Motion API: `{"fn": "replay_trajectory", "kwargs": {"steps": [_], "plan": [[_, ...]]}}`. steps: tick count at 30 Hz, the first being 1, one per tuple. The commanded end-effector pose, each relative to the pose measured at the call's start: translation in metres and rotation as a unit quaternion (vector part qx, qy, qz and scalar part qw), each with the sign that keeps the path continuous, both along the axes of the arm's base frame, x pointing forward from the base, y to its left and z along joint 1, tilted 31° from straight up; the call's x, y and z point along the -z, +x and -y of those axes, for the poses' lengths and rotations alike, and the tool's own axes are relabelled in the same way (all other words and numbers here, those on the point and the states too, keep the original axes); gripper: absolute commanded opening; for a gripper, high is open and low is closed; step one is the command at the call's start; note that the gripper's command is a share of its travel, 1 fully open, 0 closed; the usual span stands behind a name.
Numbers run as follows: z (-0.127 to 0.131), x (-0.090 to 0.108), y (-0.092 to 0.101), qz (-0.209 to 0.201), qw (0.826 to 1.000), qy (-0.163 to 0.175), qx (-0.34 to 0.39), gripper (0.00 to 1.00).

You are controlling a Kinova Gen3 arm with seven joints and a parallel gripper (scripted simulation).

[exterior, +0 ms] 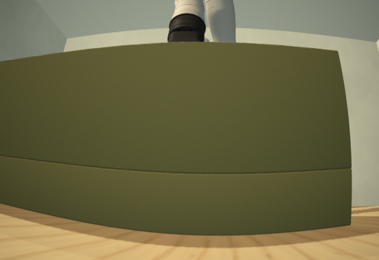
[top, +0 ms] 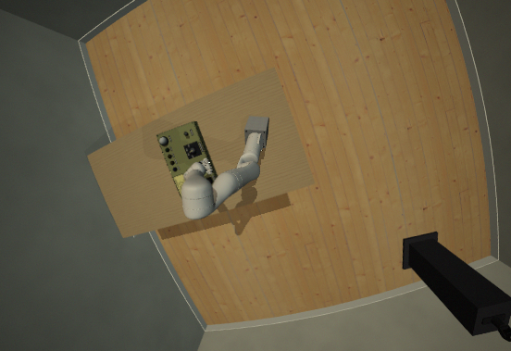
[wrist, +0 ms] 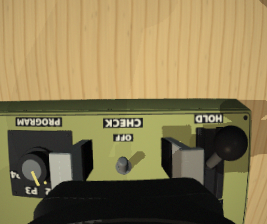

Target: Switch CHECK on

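The olive green console [top: 185,139] [exterior: 171,130] [wrist: 150,112] stands on the table. In the wrist view the small grey CHECK toggle [wrist: 123,164] sits under its label, with an OFF mark just above it. My gripper [wrist: 126,153] is open and empty, low over the panel, with one finger on each side of the toggle and not touching it. The PROGRAM knob [wrist: 32,168] lies by the left finger. The black HOLD lever [wrist: 229,143] stands by the right finger. In the exterior view the console's back wall hides the panel and my fingers.
The console rests on a wooden table [top: 139,199] over a wood floor. The arm's grey base [top: 256,130] stands on the table to the right of the console. A row of black knobs [top: 170,155] runs along the console's left side. A black box [top: 454,282] lies on the floor at lower right.
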State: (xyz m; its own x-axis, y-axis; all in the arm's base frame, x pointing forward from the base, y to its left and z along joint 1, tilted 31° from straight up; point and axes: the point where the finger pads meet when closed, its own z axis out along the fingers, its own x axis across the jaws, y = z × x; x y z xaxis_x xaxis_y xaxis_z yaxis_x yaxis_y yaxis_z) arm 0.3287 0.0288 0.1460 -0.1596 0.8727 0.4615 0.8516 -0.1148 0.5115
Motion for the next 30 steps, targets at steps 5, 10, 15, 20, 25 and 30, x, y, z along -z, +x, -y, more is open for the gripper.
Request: {"fn": "replay_trajectory", "kwargs": {"steps": [5,10,15,20,25,30], "plan": [[0.0021,0.0036,-0.0064,0.000,1.000,0.005,0.007,0.00],[0.0021,0.0036,-0.0064,0.000,1.000,0.005,0.007,0.00],[0.0021,0.0036,-0.0064,0.000,1.000,0.005,0.007,0.00],[0.0021,0.0036,-0.0064,0.000,1.000,0.005,0.007,0.00],[0.0021,0.0036,-0.0064,0.000,1.000,0.005,0.007,0.00],[0.0021,0.0036,-0.0064,0.000,1.000,0.005,0.007,0.00]]}}
